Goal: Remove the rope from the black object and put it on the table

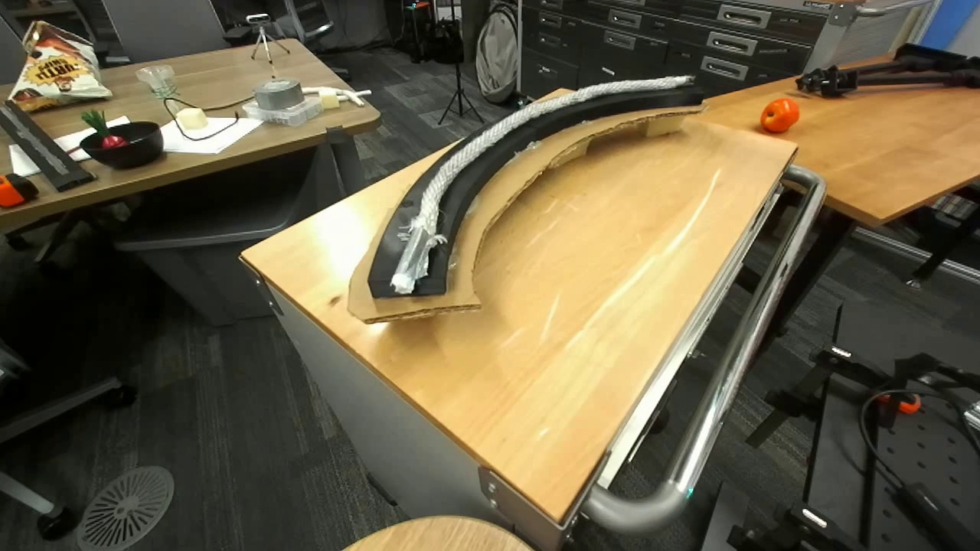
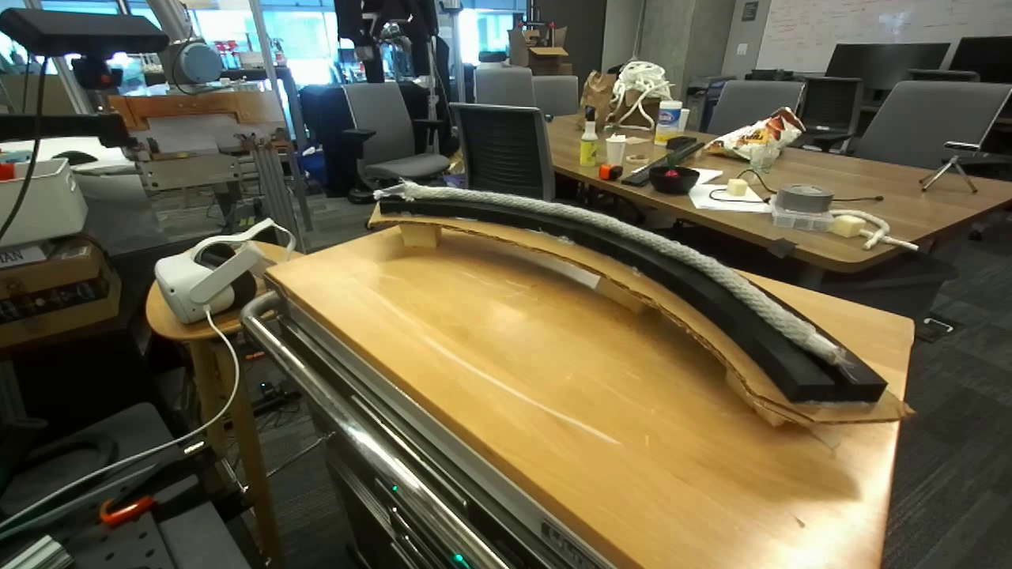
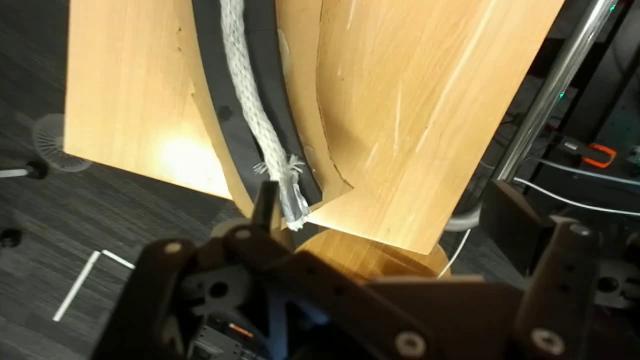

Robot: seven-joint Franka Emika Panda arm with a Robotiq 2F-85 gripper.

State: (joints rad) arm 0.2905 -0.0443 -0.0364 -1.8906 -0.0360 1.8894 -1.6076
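The rope (image 1: 522,117) is a thick pale grey-white cord lying along the groove of the black object (image 1: 490,167), a long arc track. They also show in an exterior view, the rope (image 2: 664,246) on the black object (image 2: 759,348). The track rests on a cardboard base raised on blocks on the wooden table (image 1: 612,229). In the wrist view, the rope (image 3: 250,102) has a frayed, taped end near the left fingertip. My gripper (image 3: 386,205) is open with nothing between its fingers; the left finger does not touch the rope. The arm is outside one exterior view, but its gripper shows near the top of the other.
A cardboard base (image 1: 459,298) sticks out around the track. A silver metal rail (image 1: 735,367) runs along one table edge. A round wooden stool (image 3: 370,252) stands beside the table end. A white headset (image 2: 205,276) sits on it. A cluttered wooden desk (image 2: 870,190) stands beyond.
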